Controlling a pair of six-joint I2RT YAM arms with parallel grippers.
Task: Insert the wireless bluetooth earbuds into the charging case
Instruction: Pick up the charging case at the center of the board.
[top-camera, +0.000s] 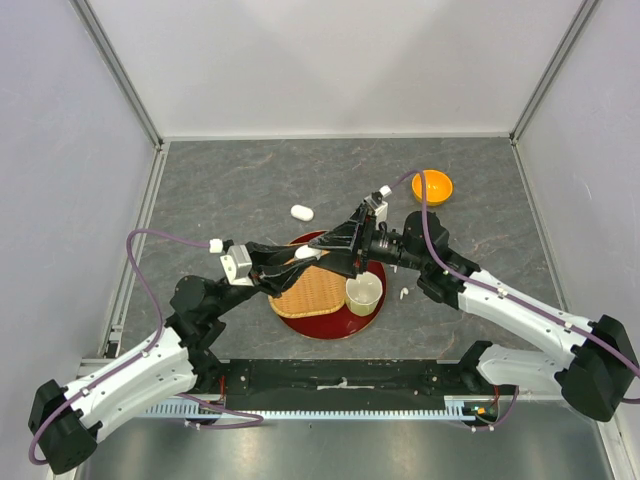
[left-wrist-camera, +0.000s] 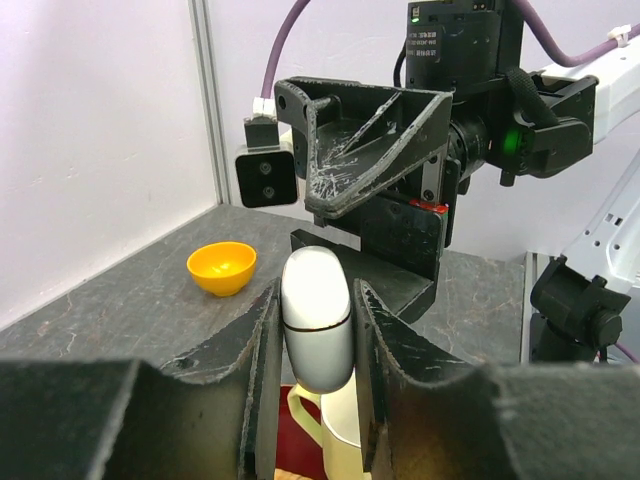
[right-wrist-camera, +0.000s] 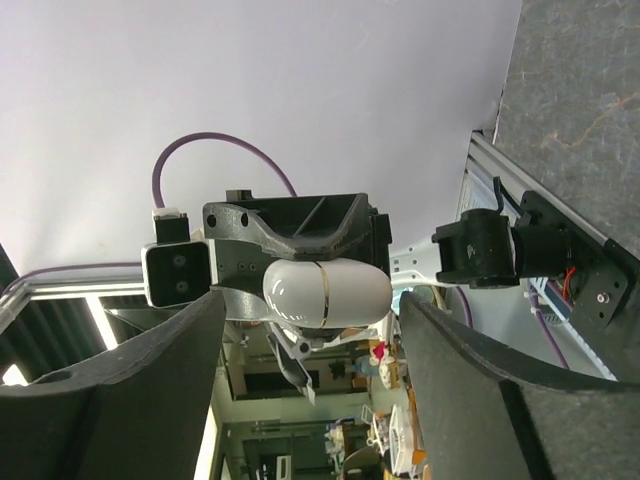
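Aloft, the closed charging case is pinched between the fingers of the left gripper.
Facing it, the right gripper has its fingers spread wide, touching nothing. Both hover near the cream cup on the red plate. Two tiny earbuds lie on the table just beside that plate.

From above, the left gripper and right gripper hide much of the case. The earbuds by the plate are too small to show their shape. In the left wrist view the cup is cut off at the bottom, partly behind the case.
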